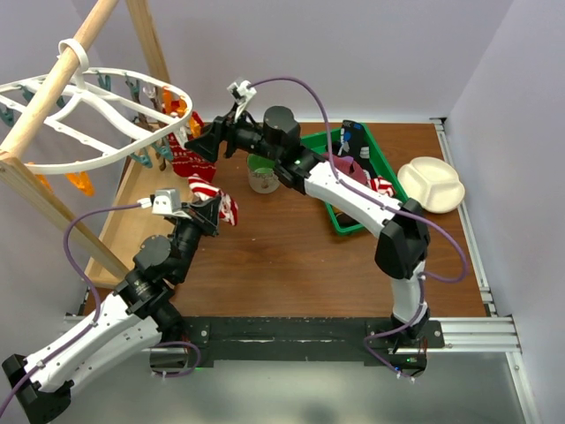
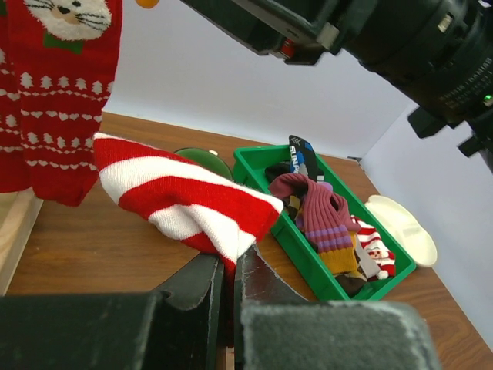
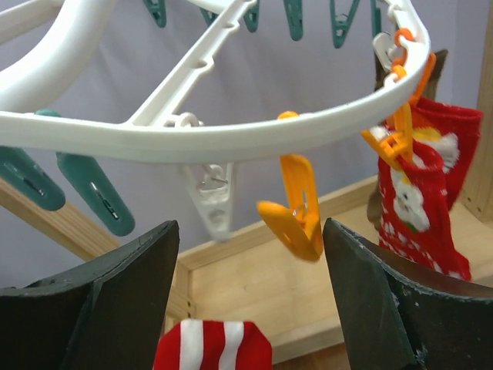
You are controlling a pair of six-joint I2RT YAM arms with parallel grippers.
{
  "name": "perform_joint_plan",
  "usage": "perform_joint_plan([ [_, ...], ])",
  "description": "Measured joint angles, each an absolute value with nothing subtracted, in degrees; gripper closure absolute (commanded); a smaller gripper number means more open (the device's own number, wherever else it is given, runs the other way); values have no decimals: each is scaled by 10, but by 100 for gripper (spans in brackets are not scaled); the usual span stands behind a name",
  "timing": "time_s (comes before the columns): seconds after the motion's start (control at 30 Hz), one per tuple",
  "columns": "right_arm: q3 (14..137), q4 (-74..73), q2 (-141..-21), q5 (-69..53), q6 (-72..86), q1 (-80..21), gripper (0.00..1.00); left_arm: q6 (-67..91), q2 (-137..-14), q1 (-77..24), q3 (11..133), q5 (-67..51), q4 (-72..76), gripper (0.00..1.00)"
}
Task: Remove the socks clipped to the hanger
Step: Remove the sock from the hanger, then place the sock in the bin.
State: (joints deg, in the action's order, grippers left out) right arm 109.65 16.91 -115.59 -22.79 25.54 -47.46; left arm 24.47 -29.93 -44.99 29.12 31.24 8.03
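Red-white sock (image 2: 185, 204) in L jaws, print on black sock (image 2: 303, 158) illegible

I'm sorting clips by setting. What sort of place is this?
Likely a lab robot cell, not a home: bare walls box in the table, a metal rail carries the arms, and the hanger hangs from a wooden frame.

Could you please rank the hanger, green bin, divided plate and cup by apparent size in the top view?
1. hanger, nearer the camera but clearly largest
2. green bin
3. divided plate
4. cup, partly hidden
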Motion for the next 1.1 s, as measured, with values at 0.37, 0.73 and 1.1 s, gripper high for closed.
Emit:
perform_joint_plan([
  [0.37,901,161,-978,-108,242,-475,10,244,-335,-450,291,275,95,100],
  [0.73,698,72,-746,105,238,-459,8,232,-568,-538,344,246,186,100],
  [1.1,636,-6,-512,307,218,-458,7,230,-935,-557,598,139,324,100],
])
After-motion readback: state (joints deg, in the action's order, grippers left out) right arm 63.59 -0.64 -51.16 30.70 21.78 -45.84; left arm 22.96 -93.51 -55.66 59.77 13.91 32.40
